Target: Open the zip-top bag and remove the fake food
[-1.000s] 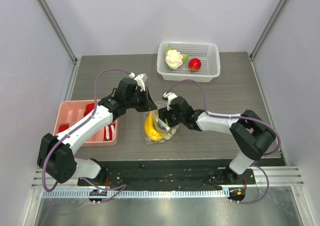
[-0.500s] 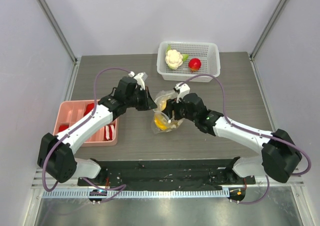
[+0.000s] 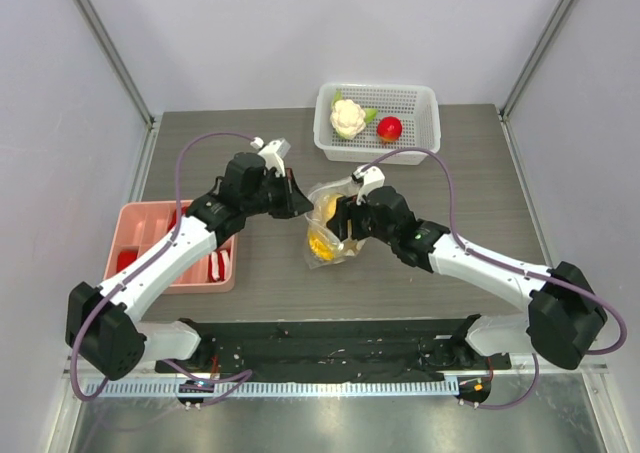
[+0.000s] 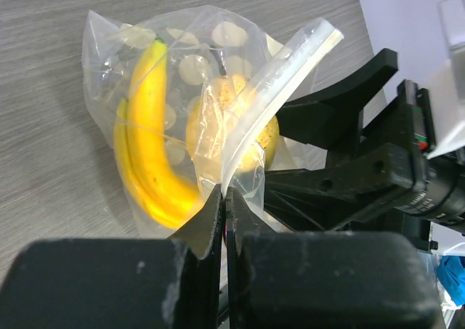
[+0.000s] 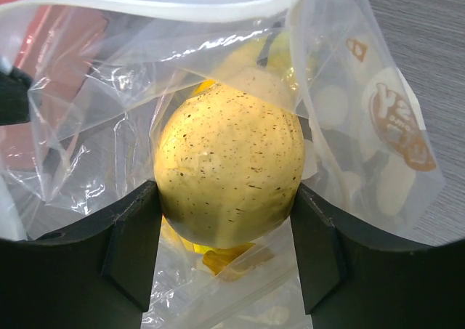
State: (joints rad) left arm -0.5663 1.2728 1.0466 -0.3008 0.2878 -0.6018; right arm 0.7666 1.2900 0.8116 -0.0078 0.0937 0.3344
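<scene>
grey wood-grain table carrying a basket and a tray

the table point(image 3: 450, 188) is showing a dark, streaked top. a white perforated basket point(image 3: 430, 123) is sitting at its far edge, right of centre. a pink tray point(image 3: 145, 211) is resting near its left edge, well apart from the basket. the zip-top bag point(image 3: 318, 245) is hanging over the middle, between the two; whether its lower end is touching the tabletop is not showing clearly. a black base plate point(image 3: 340, 348) is running along the near edge.

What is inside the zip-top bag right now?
A banana bunch and a yellow-orange round fruit, the fruit clamped by the right gripper. The crinkled zip-top bag and the fruit hide whatever may lie beneath.
</scene>
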